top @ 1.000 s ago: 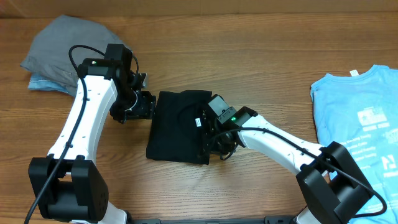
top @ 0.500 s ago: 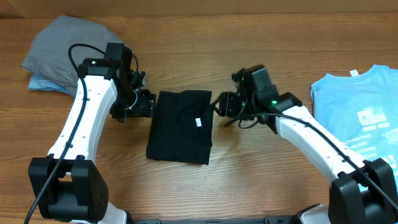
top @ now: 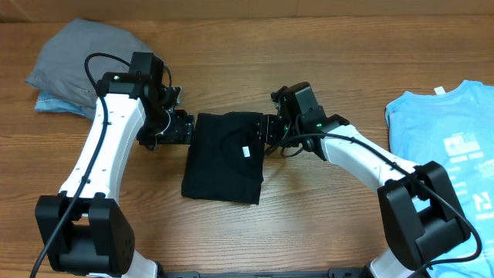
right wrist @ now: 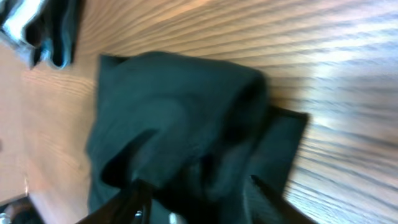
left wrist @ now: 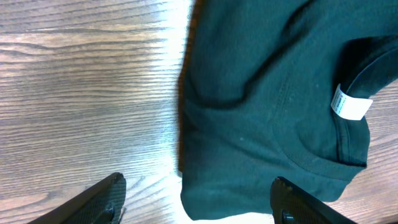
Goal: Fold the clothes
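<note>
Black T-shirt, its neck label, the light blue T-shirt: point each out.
black T-shirt (top: 218, 166), overhead view, folded cloth's middle.
neck label (left wrist: 349, 106), left wrist view, tag's middle.
light blue T-shirt (top: 421, 123), overhead view, plain chest cloth.

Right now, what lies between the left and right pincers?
The folded black T-shirt lies between the left pincer and the right pincer, as the overhead view shows.

place: robot lab or test bench, not a home | evidence: left arm and right arm, white and black, based at the near edge of a wood-grain surface; exposed black cabling on both | props: black T-shirt, light blue T-shirt, grey garment heap laid out as work pieces
</note>
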